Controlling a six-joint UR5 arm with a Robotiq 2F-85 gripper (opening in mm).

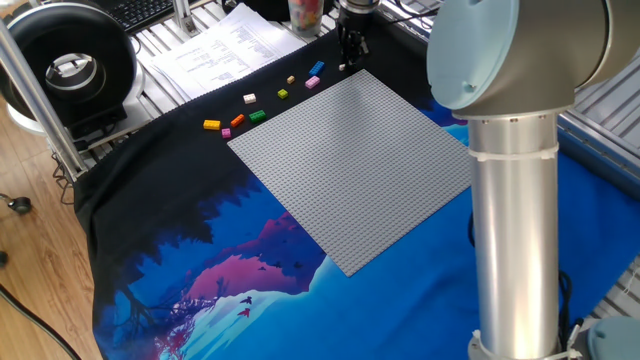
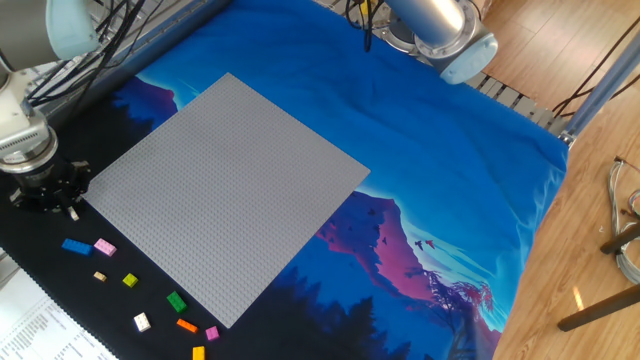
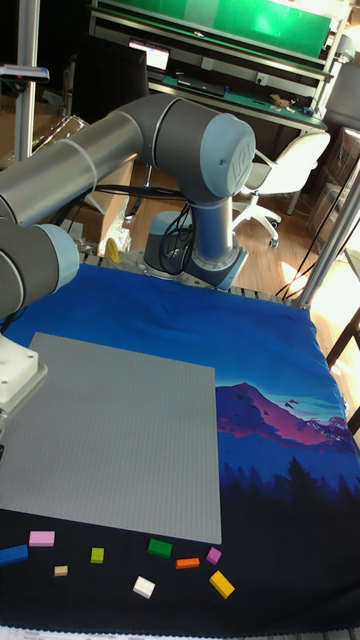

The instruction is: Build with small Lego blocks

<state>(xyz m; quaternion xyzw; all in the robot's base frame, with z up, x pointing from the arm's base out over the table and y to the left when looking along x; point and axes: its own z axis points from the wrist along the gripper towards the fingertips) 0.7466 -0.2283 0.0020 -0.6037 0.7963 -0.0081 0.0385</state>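
Grey studded baseplate bare; small coloured plastic Lego blocks loose along its near-left edge, presumably staged for picking. Black pincer low beside plate corner; jaw state unclear.

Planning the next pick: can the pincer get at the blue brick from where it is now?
Probably yes. The pincer hangs low by the baseplate corner, and the blue brick lies just beside it on open cloth, with only the pink brick next to it.
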